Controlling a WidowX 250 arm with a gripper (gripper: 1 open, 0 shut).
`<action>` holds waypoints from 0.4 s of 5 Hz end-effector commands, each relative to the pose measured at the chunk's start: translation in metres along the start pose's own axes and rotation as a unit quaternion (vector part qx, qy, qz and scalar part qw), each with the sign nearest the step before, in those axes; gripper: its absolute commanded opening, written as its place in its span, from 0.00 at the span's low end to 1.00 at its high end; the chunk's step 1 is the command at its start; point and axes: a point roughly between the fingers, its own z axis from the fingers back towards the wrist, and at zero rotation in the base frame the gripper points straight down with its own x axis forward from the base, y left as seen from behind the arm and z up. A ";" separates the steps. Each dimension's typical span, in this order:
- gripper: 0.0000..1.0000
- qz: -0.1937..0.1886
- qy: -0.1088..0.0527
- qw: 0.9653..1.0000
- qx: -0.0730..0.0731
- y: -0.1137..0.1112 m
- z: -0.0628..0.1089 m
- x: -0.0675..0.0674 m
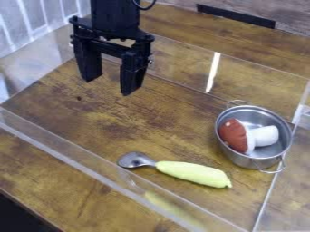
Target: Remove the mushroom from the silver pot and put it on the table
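Note:
The mushroom [246, 135], reddish-brown cap and white stem, lies on its side inside the silver pot [229, 149] at the right of the table [109, 118]. My gripper [109, 77] hangs over the upper left part of the table, far to the left of the pot. Its two black fingers point down and stand apart, open, with nothing between them.
A spoon with a yellow handle [177, 169] lies near the front, left of the pot. Clear acrylic walls [182, 195] border the wooden table on all sides.

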 end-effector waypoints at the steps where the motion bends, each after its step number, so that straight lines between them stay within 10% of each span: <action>1: 1.00 -0.020 0.016 1.000 -0.001 0.005 -0.012 0.003; 2: 1.00 -0.095 0.012 0.995 0.008 -0.021 -0.015 0.028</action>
